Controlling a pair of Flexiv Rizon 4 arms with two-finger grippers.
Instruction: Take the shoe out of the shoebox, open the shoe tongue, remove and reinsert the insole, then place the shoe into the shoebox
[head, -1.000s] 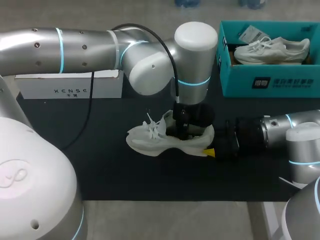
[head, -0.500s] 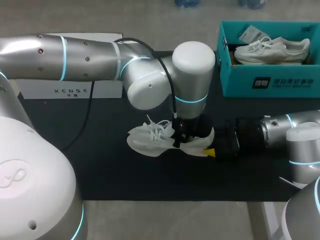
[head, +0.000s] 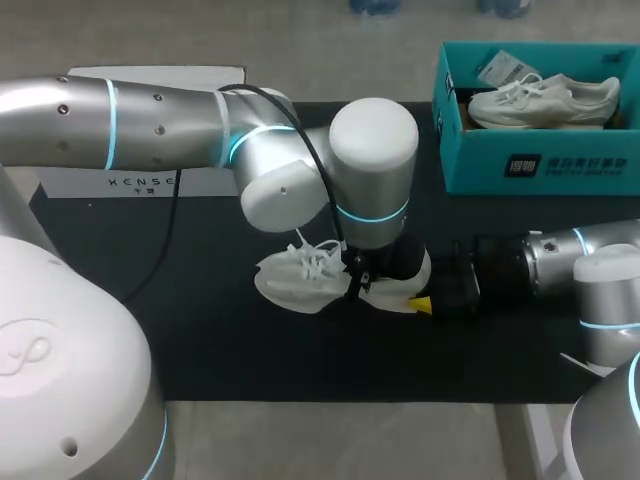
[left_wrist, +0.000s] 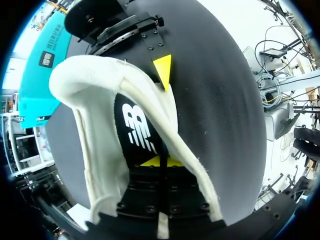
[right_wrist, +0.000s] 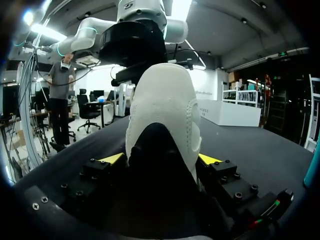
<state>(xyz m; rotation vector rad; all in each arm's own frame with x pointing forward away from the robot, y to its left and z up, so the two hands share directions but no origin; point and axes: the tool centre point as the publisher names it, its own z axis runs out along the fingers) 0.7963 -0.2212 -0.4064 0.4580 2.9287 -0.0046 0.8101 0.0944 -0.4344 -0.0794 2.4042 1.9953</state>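
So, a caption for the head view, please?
Left gripper inside the white sneaker, right gripper clamping its heel, teal shoebox behind.

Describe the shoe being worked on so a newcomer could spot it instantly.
Start at the black mat covering the table; near its middle, beneath the left arm's big white joint, lies a white lace-up shoe. Unlike the matching shoe resting in the teal shoebox, this one sits on the mat, its heel clamped by the right tool.
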